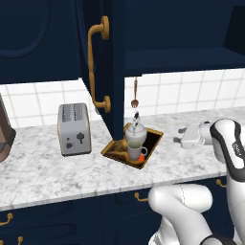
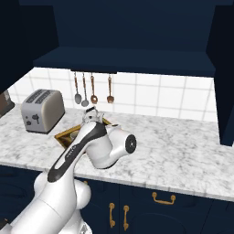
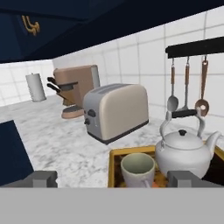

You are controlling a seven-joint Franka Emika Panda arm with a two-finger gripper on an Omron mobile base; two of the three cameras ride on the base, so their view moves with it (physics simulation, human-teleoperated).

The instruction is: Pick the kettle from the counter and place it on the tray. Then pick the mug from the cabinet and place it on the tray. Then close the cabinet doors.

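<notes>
- My fingers (image 3: 43, 178) stand spread wide with nothing between them; in the hand view I see just their two dark tips at the bottom, so the gripper (image 3: 113, 179) is empty.
- In the left base view the gripper (image 1: 180, 135) points left from the white arm, low over the counter (image 1: 43, 167) and apart from the tray (image 1: 110, 149); I cannot tell whether it touches the stone.
- Nearest ahead of the fingers is the mug (image 3: 138, 169), standing upright on the tray (image 3: 114, 166), its base cut off by the lower edge of the hand view.
- Just beside it, also on the tray, sits the kettle (image 3: 183, 153), spout to the right, its lower body partly cut off.
- In the right base view my own arm covers most of the tray (image 2: 67, 135); only the kettle (image 2: 91, 115) top peeks over it.
- Beyond the tray stands a toaster (image 3: 116, 110) on the counter, and further back a brown appliance (image 3: 74, 87) I can't make out.
- One of the cabinet doors (image 1: 98, 67) hangs open over the tray's left end, hiding that corner.
- The cabinet (image 2: 128, 36) interior is dark; I can't read what is inside.
- Utensils (image 2: 93, 89) hang on the tiled wall behind.
</notes>
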